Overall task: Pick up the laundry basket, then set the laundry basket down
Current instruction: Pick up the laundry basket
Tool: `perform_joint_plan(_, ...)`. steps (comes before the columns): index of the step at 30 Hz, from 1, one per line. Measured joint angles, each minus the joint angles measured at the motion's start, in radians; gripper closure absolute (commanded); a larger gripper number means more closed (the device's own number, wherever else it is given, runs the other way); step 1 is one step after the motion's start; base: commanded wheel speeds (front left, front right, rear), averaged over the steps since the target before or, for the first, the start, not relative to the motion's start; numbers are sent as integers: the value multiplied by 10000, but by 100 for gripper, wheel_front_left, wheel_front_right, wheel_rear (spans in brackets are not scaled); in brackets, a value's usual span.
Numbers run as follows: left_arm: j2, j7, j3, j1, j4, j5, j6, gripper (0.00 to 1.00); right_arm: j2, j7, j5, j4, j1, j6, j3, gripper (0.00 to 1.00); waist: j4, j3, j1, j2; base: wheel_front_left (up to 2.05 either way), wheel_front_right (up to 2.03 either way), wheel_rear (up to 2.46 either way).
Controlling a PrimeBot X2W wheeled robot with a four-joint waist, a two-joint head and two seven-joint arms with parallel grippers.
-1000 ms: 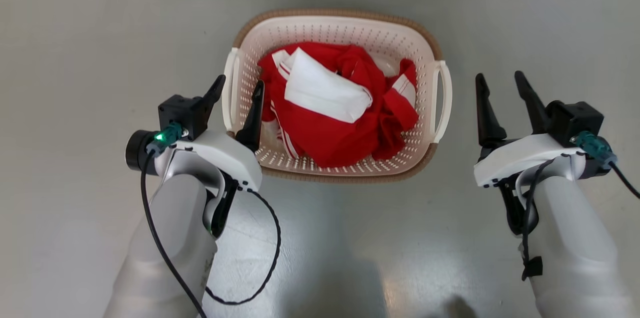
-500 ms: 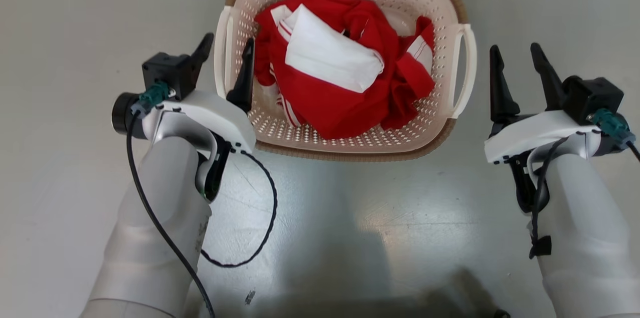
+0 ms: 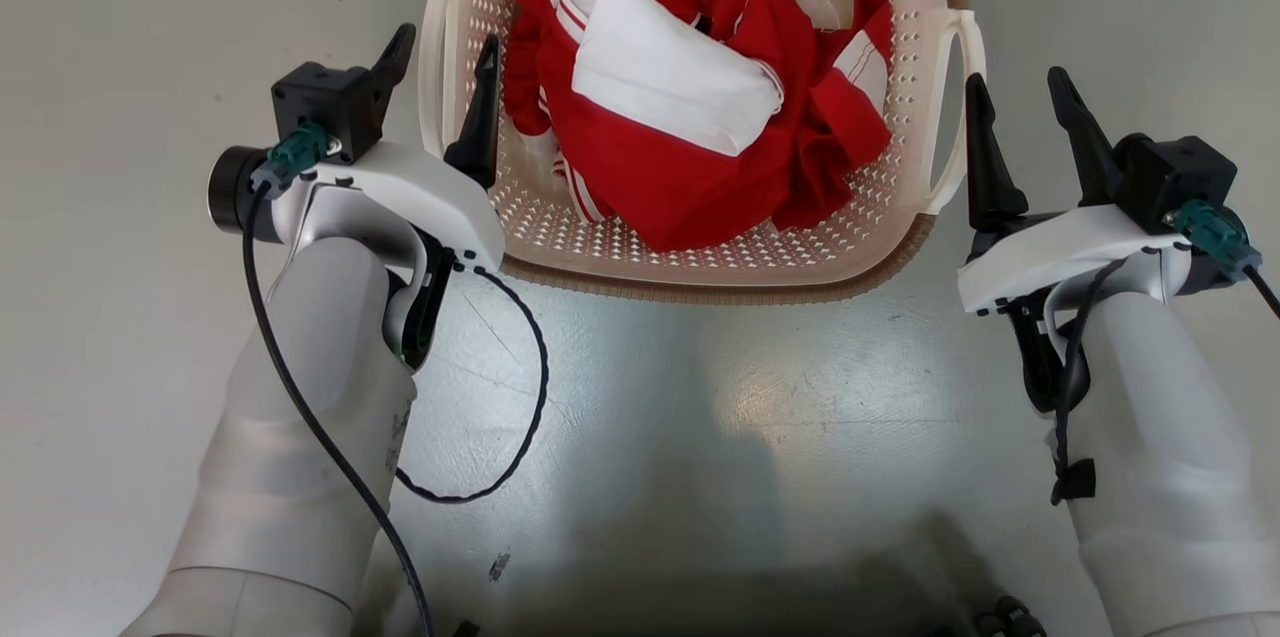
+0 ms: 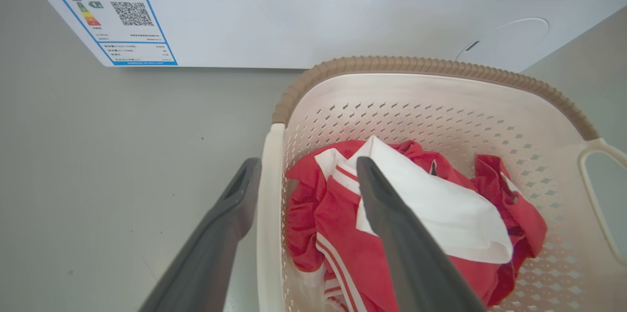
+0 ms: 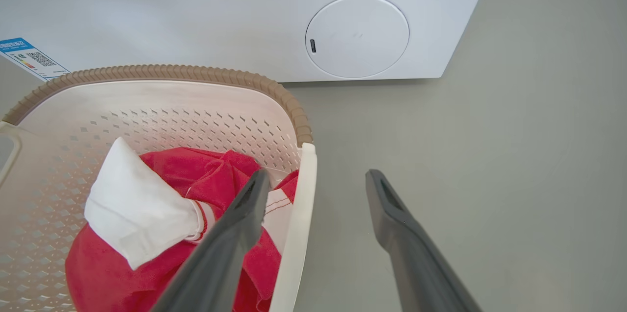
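Right wrist view: hatch (image 5: 357, 36) beyond basket (image 5: 147, 73)

Left gripper (image 4: 308, 165) spread wide, straddling white handle (image 4: 269, 214) of laundry basket (image 4: 441, 106).

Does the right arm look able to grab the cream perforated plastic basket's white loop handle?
Probably yes: the open right gripper seems to straddle that white loop handle, with nothing between.
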Motion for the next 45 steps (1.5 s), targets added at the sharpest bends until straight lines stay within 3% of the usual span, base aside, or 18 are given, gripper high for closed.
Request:
perform_joint_plan(18, 8, -27, -579, -923, 1467, -65, 2, 0, -4, -2, 545, 1772, -1028, 0, 474, 0, 9, 318, 1, 0, 0, 0, 0)
perform_joint_plan(29, -12, 4, -1214, -1952, 3287, -79, 4, 0, -8, -2, 830, 2761, -1598, 0, 968, 0, -63, 330, 0, 0, 0, 0, 0)
perform_joint_plan(45, -40, 393, -2096, -2729, 4583, -299, 63, 0, -2, -2, 2023, 4757, -2804, 0, 2023, 0, -129, 241, 0, 0, 0, 0, 0)
